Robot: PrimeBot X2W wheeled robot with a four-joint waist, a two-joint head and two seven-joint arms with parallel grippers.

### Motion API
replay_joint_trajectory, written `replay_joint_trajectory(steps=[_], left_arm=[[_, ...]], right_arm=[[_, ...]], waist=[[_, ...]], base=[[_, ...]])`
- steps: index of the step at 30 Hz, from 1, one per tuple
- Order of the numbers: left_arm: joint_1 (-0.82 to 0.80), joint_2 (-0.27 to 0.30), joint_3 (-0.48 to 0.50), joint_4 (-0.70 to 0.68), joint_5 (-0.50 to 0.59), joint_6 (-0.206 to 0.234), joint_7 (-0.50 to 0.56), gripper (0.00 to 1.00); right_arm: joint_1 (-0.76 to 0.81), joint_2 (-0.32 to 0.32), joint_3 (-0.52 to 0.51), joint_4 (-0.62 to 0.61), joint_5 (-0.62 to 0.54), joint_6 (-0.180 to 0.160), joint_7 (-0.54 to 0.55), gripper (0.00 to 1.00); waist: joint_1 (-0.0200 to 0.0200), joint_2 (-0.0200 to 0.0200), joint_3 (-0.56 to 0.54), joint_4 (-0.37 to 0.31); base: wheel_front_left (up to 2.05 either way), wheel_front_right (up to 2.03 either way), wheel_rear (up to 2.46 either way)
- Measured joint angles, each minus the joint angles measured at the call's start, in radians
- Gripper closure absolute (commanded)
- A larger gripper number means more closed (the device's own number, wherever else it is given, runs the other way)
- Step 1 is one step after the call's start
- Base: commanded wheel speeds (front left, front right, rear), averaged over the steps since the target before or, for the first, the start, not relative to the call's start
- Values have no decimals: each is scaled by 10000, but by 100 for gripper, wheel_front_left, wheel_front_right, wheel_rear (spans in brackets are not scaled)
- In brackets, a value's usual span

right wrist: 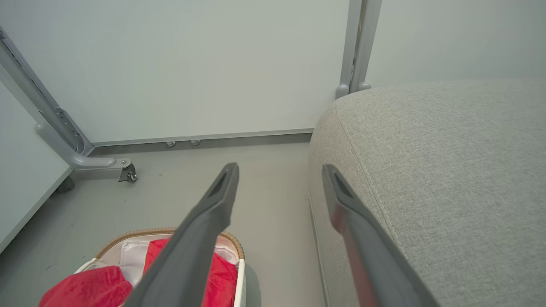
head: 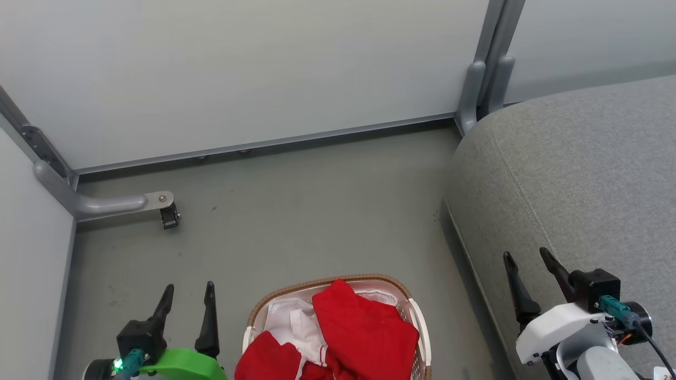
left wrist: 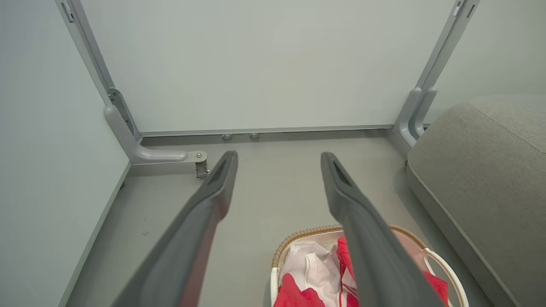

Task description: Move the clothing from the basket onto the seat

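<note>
- Judged to be at the very start: nothing lifted yet, all of the clothing (head: 364,327) lying in the basket (head: 296,289), standing on the floor (head: 317,200) at the bottom centre of the head view, near the seat (head: 581,174) and to its left.
- Find the left gripper (head: 190,287) over the floor just left of the basket, fingers spread wide, holding nothing.
- Find the right gripper (head: 526,254) by the seat's near edge, likewise spread wide and empty.
- Reach for the red fold toward the basket's left side; probably easier for the left gripper, being nearer to it.
- Come straight down inside the rim, to avoid knocking or tipping the light basket.
- Pinch deep into a bunched fold rather than a thin edge; soft cloth likely to slip or trail otherwise.
- Keep off the white sheet (head: 288,316) lying beside and partly under the red.
- Lift high enough to clear the rim before swinging across onto the cushion.
- Counted: two grippers, one basket, one seat, one white sheet; two red mounds in view, number of separate garments impossible to tell.
</note>
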State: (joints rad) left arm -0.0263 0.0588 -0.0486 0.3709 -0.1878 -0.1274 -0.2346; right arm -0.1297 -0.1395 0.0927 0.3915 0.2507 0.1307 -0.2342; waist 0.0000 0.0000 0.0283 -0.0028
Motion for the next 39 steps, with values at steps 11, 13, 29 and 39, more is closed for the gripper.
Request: replay_joint_trajectory(steps=[11, 13, 29, 39], left_arm=[[-1427, -52, -1716, 1536, 460, -10, -215, 0], [-1874, -69, -1967, 1973, 543, -13, -230, 0], [-4636, -107, -4128, 6606, 1354, -10, -295, 0], [-6005, -107, -5352, 8669, 2107, 583, 433, 0]], right_arm=[[-1159, -188, 479, -744, -443, 4, -198, 0], [-1491, -201, 604, -930, -516, 6, -232, 0], [-2729, -205, 1183, -1486, -487, 6, -276, 0], [-2977, -332, 1622, -1246, -322, 6, -276, 0]], waist=[[0, 0, 1427, -260], [0, 0, 1833, -339], [1, 0, 4756, -1011], [2, 0, 6110, -1255]], base=[[0, 0, 0], [0, 0, 0], [0, 0, 0], [0, 0, 0]])
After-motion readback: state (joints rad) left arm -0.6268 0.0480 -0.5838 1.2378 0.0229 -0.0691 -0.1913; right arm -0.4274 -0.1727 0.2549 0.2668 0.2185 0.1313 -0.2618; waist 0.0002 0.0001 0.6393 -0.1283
